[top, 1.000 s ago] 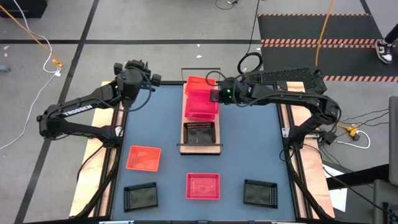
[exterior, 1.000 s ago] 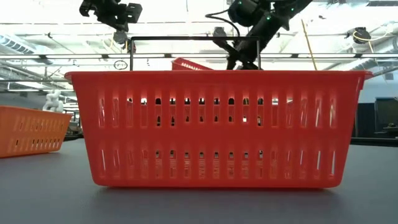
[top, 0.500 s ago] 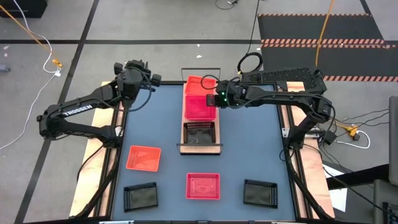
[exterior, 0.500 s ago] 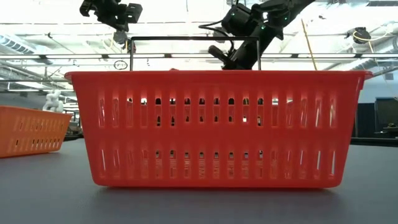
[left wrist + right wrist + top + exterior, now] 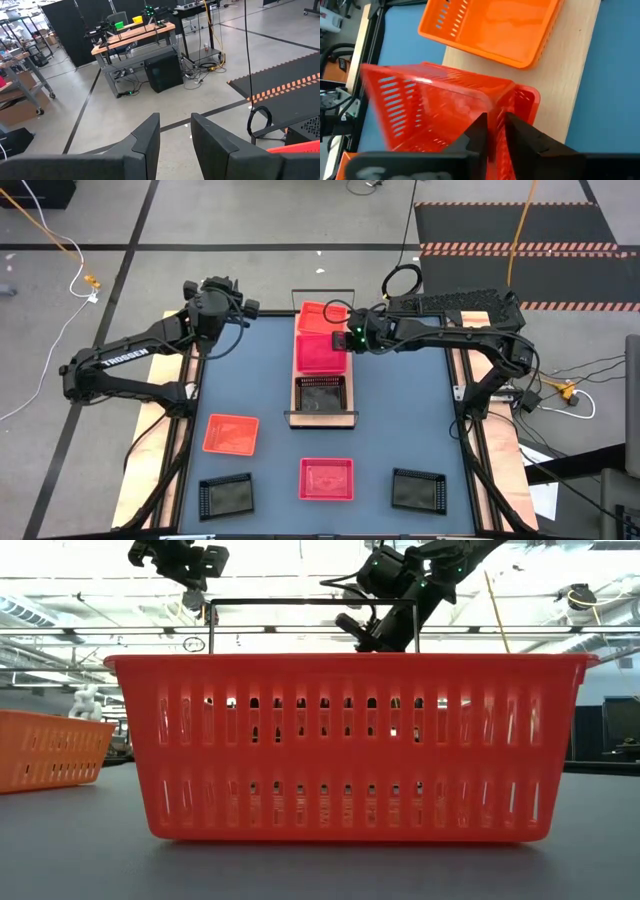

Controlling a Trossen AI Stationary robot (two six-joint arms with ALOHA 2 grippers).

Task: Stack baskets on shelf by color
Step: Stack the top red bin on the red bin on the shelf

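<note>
Right gripper (image 5: 347,338) opening on a pink-red basket (image 5: 320,350) over the shelf (image 5: 322,417)
The basket looked light, stiff, thin-walled; its rim suited gripping

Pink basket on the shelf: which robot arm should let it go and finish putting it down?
The right arm. Its fingers are opening on the pink basket's wall over the shelf, beside the orange basket. The left gripper hangs at the table's far left corner, holding nothing.
</note>
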